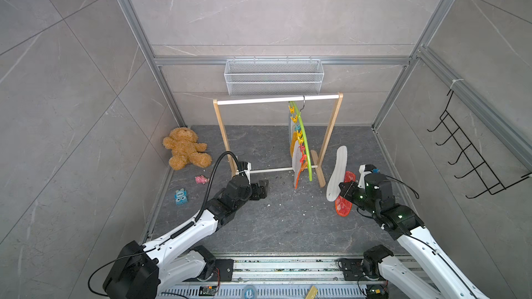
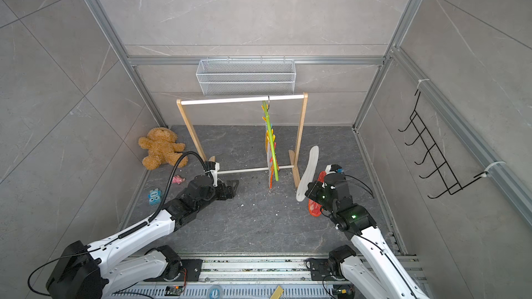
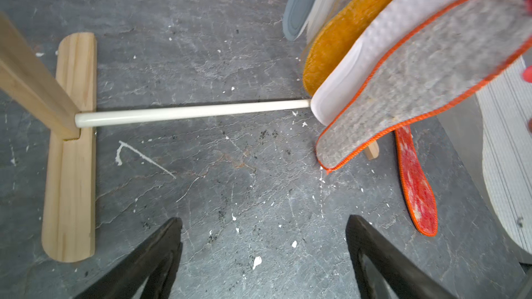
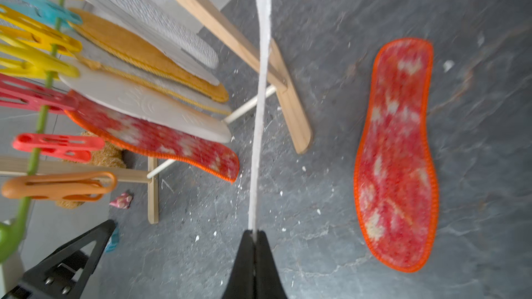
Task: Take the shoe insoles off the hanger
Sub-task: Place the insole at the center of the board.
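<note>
Here, curved lime-green hanger [image 1: 306,145], fanned clipped insoles [image 3: 426,64], red insole [image 4: 397,156] flat

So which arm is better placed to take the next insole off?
Probably left: the left claw is open, empty, facing the hanging insoles; the right claw is shut on a white insole.

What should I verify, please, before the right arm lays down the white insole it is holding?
1. Right claw shut on the white insole: ok.
2. White insole apart from the hanger and its clips: ok.
3. Bare floor beside the red insole for the drop: ok.
4. Left claw open and holding nothing: ok.
5. Hanger hooked on the white rail: ok.
6. All insoles off the hanger: not ok; several hang clipped, among them the grey orange-rimmed insole.
</note>
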`<action>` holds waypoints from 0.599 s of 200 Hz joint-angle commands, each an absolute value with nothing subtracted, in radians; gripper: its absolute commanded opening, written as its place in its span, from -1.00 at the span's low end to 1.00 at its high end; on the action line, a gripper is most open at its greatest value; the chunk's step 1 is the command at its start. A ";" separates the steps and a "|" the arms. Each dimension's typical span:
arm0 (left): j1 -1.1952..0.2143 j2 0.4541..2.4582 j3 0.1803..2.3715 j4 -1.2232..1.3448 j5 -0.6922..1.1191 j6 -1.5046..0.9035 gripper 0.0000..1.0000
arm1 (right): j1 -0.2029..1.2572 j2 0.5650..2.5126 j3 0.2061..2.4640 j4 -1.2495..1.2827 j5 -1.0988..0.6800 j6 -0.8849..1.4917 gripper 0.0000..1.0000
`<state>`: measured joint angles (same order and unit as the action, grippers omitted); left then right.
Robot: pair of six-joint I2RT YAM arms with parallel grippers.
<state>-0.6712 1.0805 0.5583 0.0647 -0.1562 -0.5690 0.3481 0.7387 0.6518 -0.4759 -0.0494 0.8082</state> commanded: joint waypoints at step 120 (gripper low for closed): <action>-0.665 1.144 0.581 0.122 -0.290 -0.672 0.83 | 0.416 0.639 0.310 -0.186 -0.378 1.019 -1.00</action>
